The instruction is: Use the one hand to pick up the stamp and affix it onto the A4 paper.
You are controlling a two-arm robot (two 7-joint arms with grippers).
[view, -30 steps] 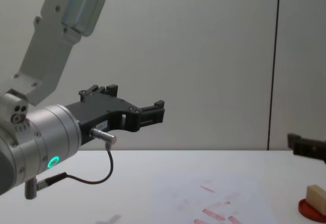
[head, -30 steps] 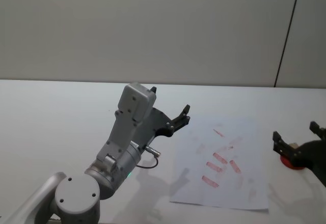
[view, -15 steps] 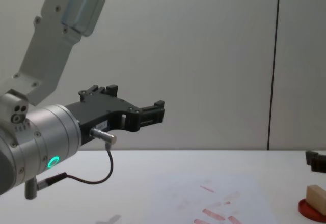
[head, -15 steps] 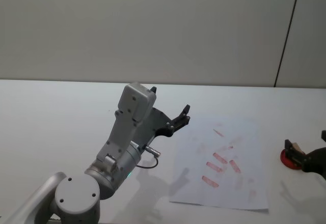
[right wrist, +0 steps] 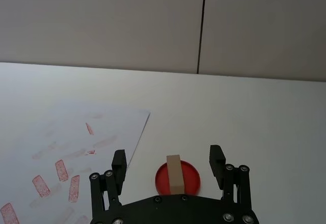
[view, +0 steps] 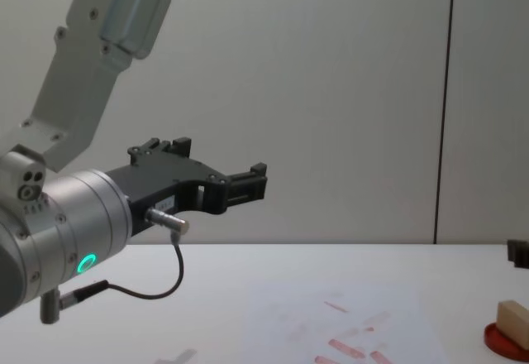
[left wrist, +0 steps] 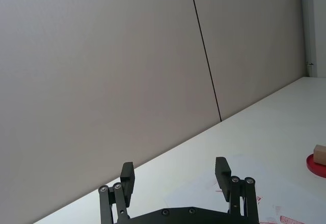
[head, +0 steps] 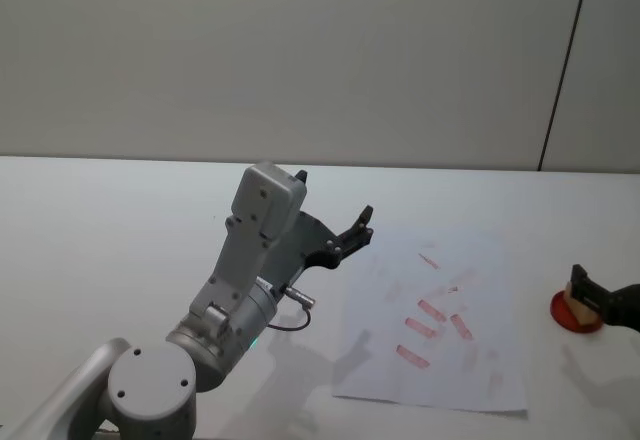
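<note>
Right gripper point(right wrist: 167, 155): fingers spread wide with nothing between the pads. It sits at the right edge of the head view, low over the table and close to the stamp.
Fingers point(right wrist: 118, 165): in the right wrist view, one stands on either side of the stamp, and each has a clear gap to it.
Stamp point(right wrist: 173, 174): a pale wooden block standing upright on the ink pad, ungripped. In the chest view it rises from the pad with the black gripper tip above it.
Ink pad point(right wrist: 189, 177): a flat red disc on the table, just off the right edge of the paper and apart from it.
A4 paper point(head: 480, 260): lies flat on the table to the left of the pad. Its near edge faces the robot.
Red marks point(head: 432, 310): several small rectangular prints are scattered across the middle of the sheet, some strong and some faint.
Left gripper point(left wrist: 174, 167): fingers apart and empty, raised above the table left of the paper and pointing toward the wall.
Left arm point(view: 74, 223): silver, bent upward, with a green light on its wrist.
Table point(head: 120, 220): white, running back to a plain grey wall point(head: 300, 60).
</note>
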